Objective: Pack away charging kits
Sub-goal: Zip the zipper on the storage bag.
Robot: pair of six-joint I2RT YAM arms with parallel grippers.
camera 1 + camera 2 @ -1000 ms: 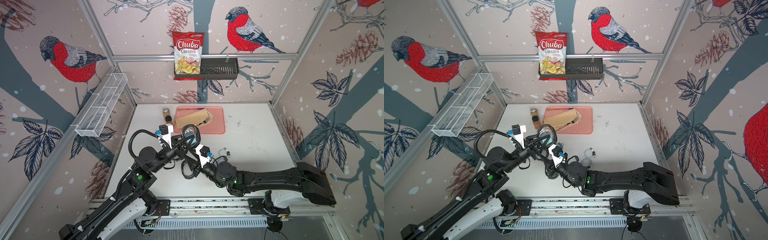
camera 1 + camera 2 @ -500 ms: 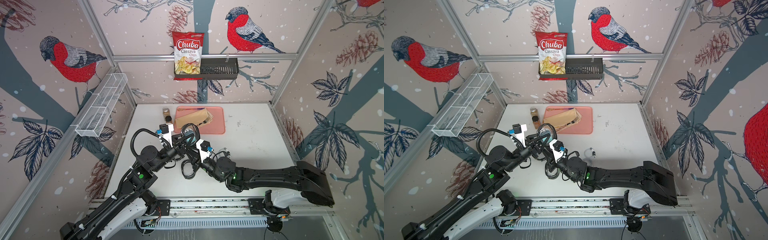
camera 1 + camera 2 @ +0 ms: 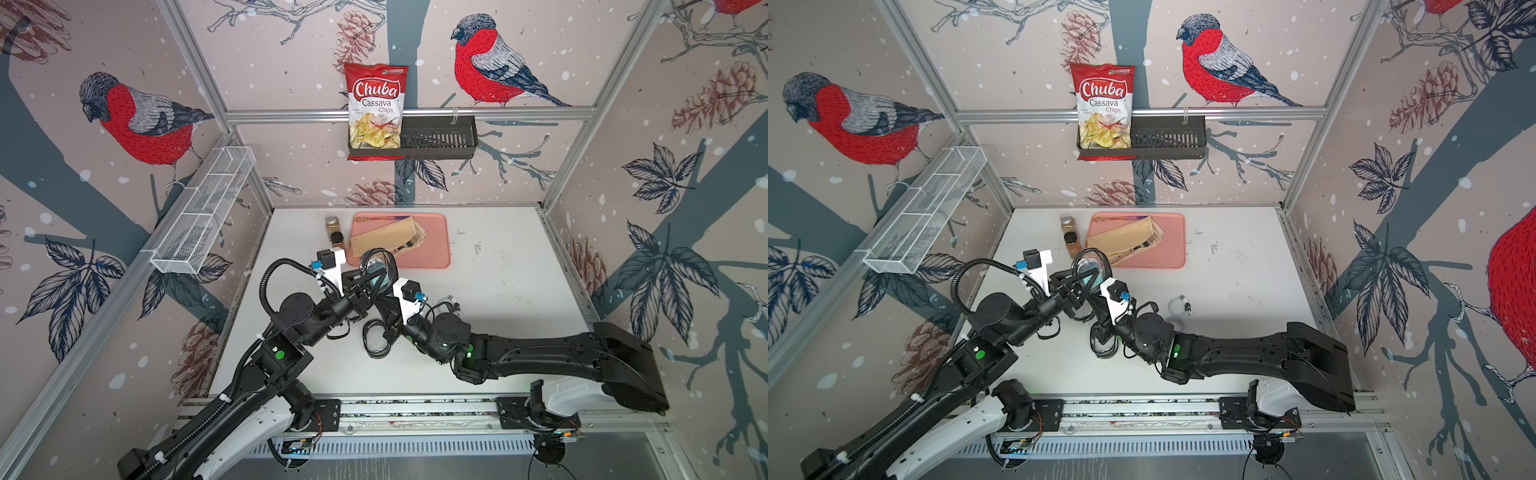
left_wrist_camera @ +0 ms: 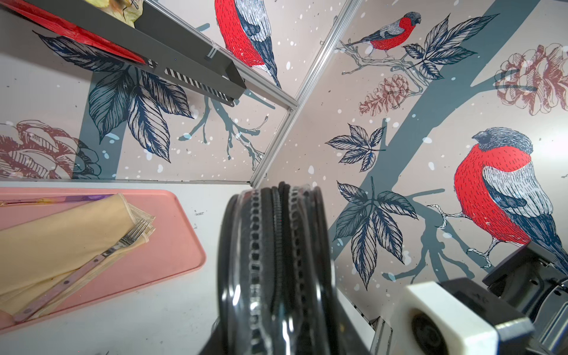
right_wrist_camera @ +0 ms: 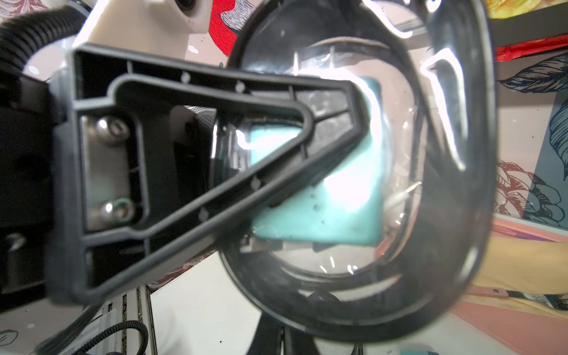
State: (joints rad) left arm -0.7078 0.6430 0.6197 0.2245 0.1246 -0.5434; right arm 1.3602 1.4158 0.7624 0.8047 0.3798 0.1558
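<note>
A black oval clear-lidded case [image 3: 376,270] [image 3: 1090,268] stands on edge above the table, and my left gripper [image 3: 369,279] [image 3: 1077,279] is shut on its two faces. The left wrist view shows the case [image 4: 273,261] edge-on, its zip running round the rim. Through the lid a teal plug adapter [image 5: 338,199] shows, partly behind one left finger [image 5: 215,138]. My right gripper [image 3: 383,300] [image 5: 283,335] is shut, tips against the case's lower rim; whether it pinches a zip tab I cannot tell. A second black case [image 3: 376,338] lies under the right arm. A coiled white cable [image 3: 451,301] lies to the right.
A pink tray [image 3: 436,257] with a folded napkin and fork sits just behind the held case. Two brown spice jars [image 3: 334,230] stand left of it. On the back wall a black basket [image 3: 436,139] holds a chips bag. A white wire basket [image 3: 203,216] hangs on the left wall.
The right gripper has shifted slightly at the lower rim of the held case and closed from part open to shut. The left gripper and the case have stayed put.
</note>
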